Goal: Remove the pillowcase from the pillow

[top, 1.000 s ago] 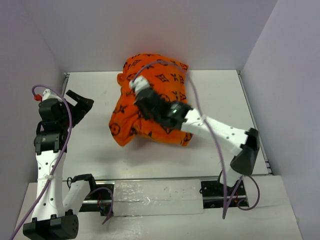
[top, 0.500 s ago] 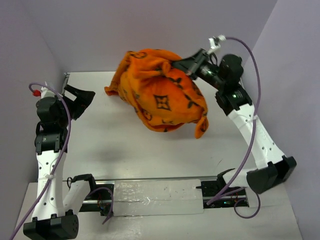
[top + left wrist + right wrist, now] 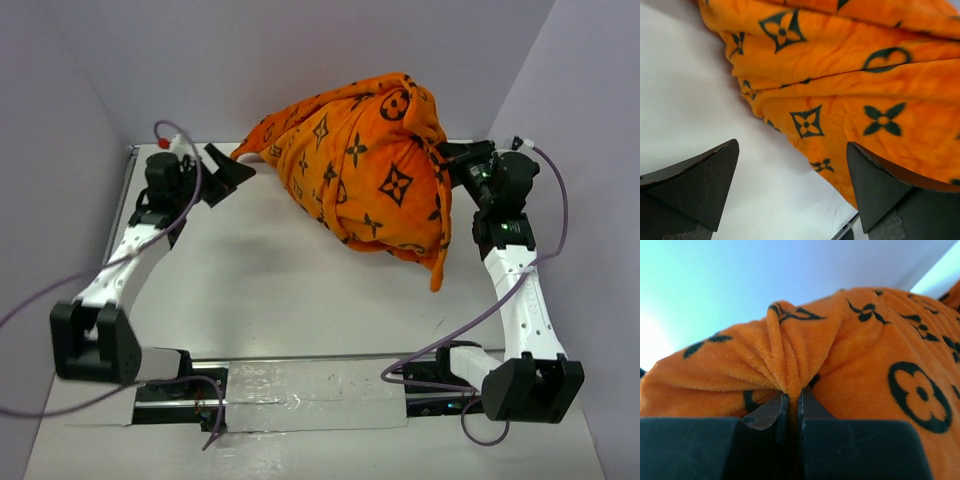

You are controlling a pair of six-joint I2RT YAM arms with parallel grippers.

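The orange pillowcase [image 3: 365, 165] with dark brown motifs hangs lifted above the back of the table, bulging, one corner dangling down at the right. My right gripper [image 3: 447, 165] is shut on a pinched fold of the pillowcase [image 3: 790, 365], the fabric bunched between its closed fingers [image 3: 780, 412]. At the back left my left gripper [image 3: 238, 168] stands open, close to the pillowcase's low left corner, and the orange cloth [image 3: 840, 100] lies just ahead of its fingers [image 3: 880, 180] without touching them. The white pillow is hidden inside the cover.
The white table [image 3: 280, 280] stretches below the lifted bundle. Grey walls close in at the back and both sides. A metal rail [image 3: 300, 375] with the arm bases runs along the near edge.
The right arm has swung right and raised the pillowcase bundle higher off the table. The left arm has reached forward and right toward the bundle's left corner, still open.
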